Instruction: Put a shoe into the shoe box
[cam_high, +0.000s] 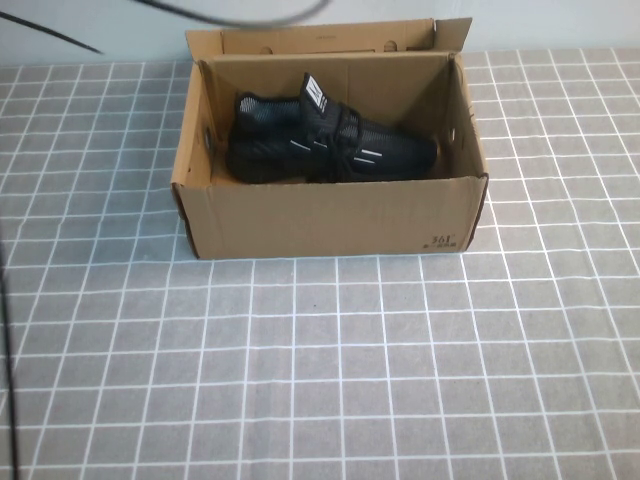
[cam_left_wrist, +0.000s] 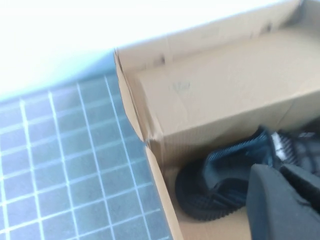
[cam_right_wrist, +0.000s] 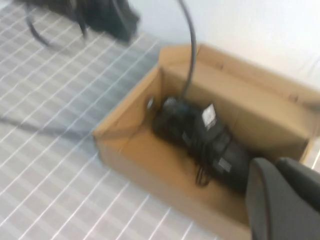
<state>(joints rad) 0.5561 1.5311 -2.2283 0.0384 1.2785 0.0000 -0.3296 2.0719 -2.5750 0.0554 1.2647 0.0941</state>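
Where a grey cloth with a white grid covers the table, an open brown cardboard box stands toward the far side, close to a pale wall. The box is rectangular, its long side facing the robot, with small dark print at the near right corner. Its back flap stands up against the wall.

Inside the box lies the shoe, a black mesh sneaker with black laces. It rests on its sole on the box floor, along the back wall, heel toward the robot's left and toe toward the right. Small pale dashes mark its side, and a white-marked tongue tab stands up near the middle.

In the high view neither arm appears over the table. A thin dark cable arcs across the top edge of that view.

The left gripper shows only as a dark blurred shape above the shoe's heel end; its fingers are together, with nothing between them. The right gripper shows likewise as a dark shape over the box's toe end, and its fingers are together and empty too.
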